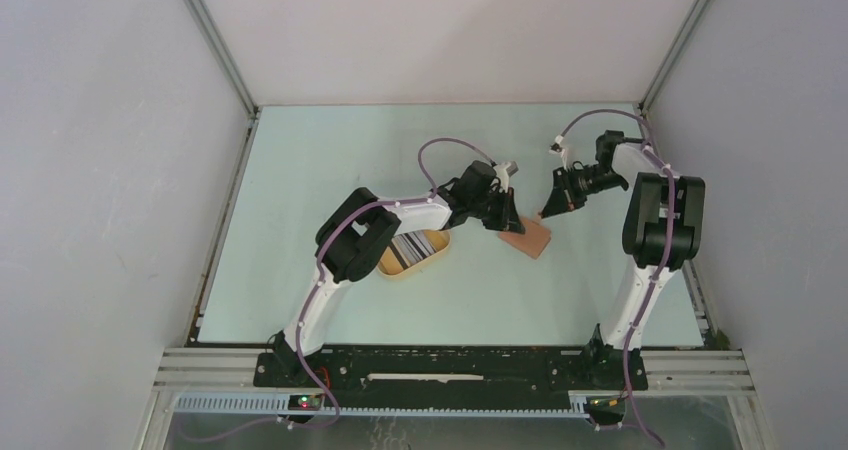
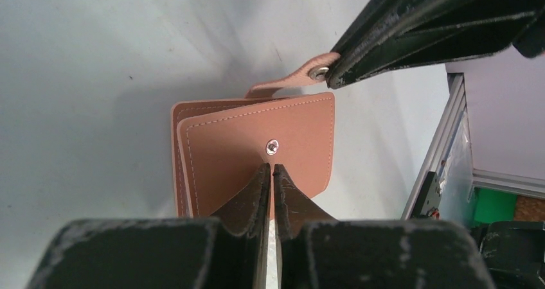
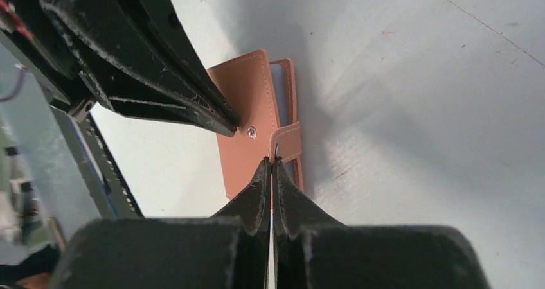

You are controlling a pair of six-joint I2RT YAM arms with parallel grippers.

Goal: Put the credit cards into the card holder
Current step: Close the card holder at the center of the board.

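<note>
The reddish-brown card holder lies on the table between my two grippers. My left gripper is shut with nothing between its fingers. Its tips rest on the holder's cover just below the metal snap stud. My right gripper is shut on the end of the holder's snap tab, which is lifted away from the stud. Light blue lining shows at the holder's far edge. The credit cards, a striped stack, lie in the yellow tray, mostly visible beside my left arm.
The yellow oval tray sits left of the card holder, under my left forearm. The right arm's upright link stands at the table's right side. An aluminium frame rail runs along the table's edge.
</note>
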